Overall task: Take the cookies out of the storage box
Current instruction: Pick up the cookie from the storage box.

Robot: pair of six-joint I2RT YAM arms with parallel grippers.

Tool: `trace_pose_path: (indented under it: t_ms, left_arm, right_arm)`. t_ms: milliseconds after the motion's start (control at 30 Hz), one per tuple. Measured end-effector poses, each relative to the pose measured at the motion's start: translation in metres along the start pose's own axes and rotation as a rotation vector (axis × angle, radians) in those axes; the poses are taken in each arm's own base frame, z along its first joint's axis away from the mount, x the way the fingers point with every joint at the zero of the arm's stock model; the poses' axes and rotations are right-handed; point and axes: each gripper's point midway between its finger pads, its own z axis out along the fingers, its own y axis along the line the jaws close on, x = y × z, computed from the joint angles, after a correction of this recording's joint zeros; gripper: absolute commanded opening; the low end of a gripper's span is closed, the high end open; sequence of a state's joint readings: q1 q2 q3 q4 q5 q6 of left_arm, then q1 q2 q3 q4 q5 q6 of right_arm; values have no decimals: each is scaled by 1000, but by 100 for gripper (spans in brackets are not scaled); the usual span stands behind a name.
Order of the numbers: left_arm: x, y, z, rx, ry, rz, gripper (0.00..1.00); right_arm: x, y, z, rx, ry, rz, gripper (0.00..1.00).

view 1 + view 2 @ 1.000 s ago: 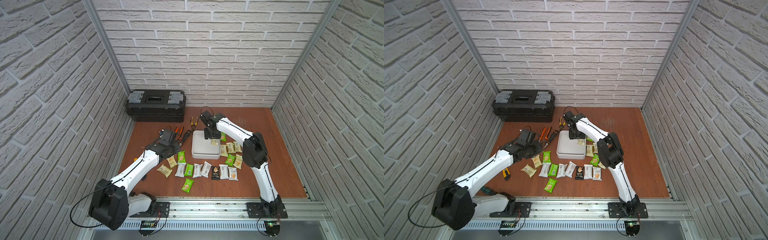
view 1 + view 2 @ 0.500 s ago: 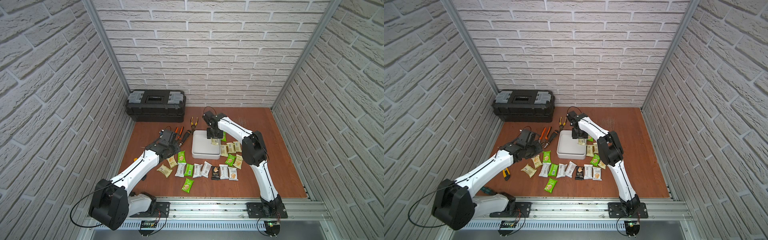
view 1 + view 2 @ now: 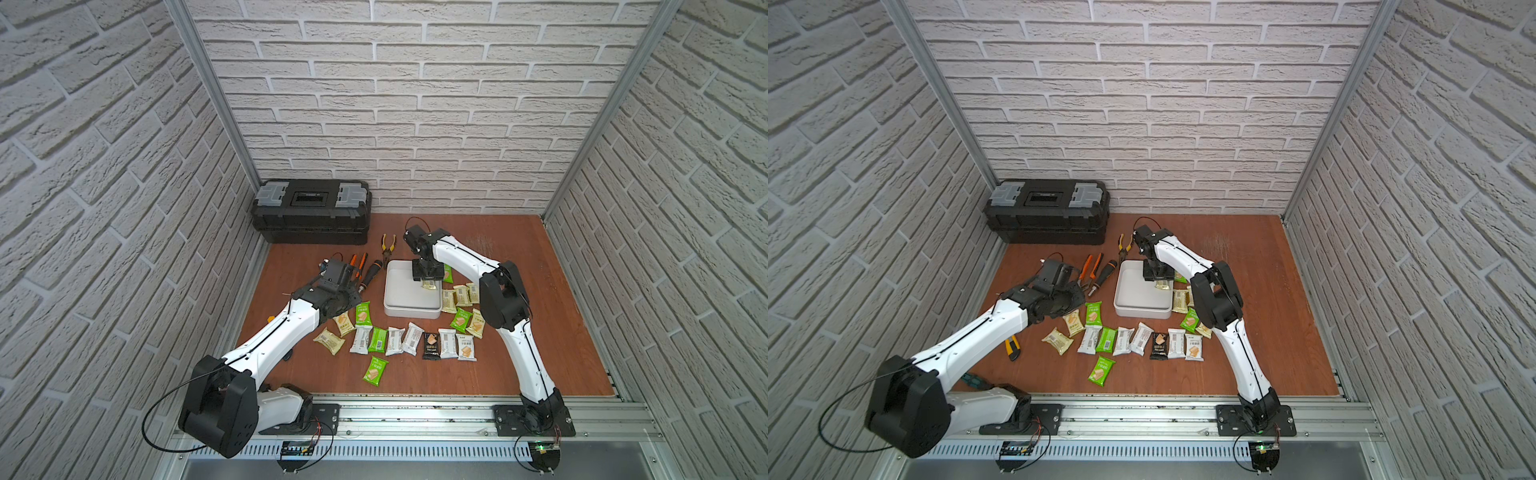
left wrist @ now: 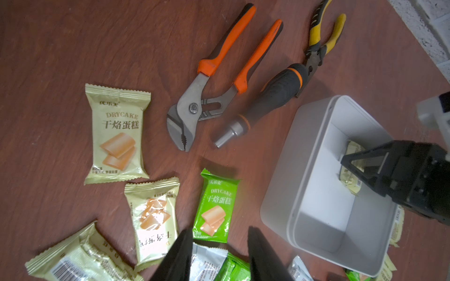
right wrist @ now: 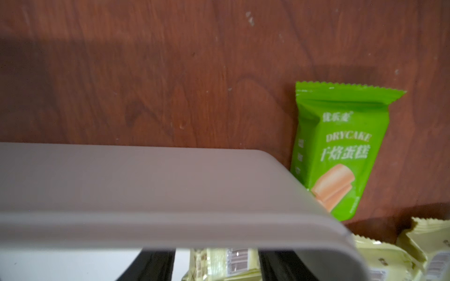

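The storage box [image 3: 411, 312] [image 3: 1142, 311] is a shallow white tray in mid-table. One pale yellow cookie packet [image 3: 429, 284] [image 4: 353, 150] lies inside against its right wall. My right gripper [image 3: 428, 279] [image 5: 215, 266] reaches down into the box, open, a finger on each side of that packet [image 5: 219, 262], with a gap on one side. Several more cookies lie on the table in front of the box [image 3: 399, 340] and to its right [image 3: 457, 297]. My left gripper [image 3: 338, 276] [image 4: 220, 233] hovers left of the box, open and holding nothing.
A black toolbox [image 3: 311, 216] stands at the back left. Orange pliers [image 4: 219, 80], a screwdriver [image 4: 267, 102] and yellow pliers [image 4: 321, 39] lie between it and the box. A yellow knife [image 3: 1013, 347] lies under the left arm. A green packet [image 5: 341, 150] lies against the box's outer corner.
My right gripper has moved from the box's back edge down into the box, over the yellow packet, and its jaws have narrowed a little. The left arm has not moved.
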State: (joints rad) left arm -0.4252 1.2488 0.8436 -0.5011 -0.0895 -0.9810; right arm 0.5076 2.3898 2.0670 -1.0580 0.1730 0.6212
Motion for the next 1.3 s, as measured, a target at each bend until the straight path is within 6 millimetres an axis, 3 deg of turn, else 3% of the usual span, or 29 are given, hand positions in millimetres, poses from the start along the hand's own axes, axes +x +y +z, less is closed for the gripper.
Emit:
trace_pose_path:
  t_ms: [367, 633, 1067, 1300]
  left_arm:
    - [0, 0, 0, 0, 0, 0, 43]
    - [0, 0, 0, 0, 0, 0, 42]
    - [-1, 1, 0, -5, -5, 0, 42]
    - [-6, 1, -5, -5, -32, -4, 42]
  right_arm:
    - [-1, 13, 5, -68, 10, 8, 52]
    - [-2, 13, 5, -67, 7, 11, 40]
    - [-2, 15, 3, -76, 6, -2, 33]
    - [-2, 23, -19, -132, -9, -27, 31]
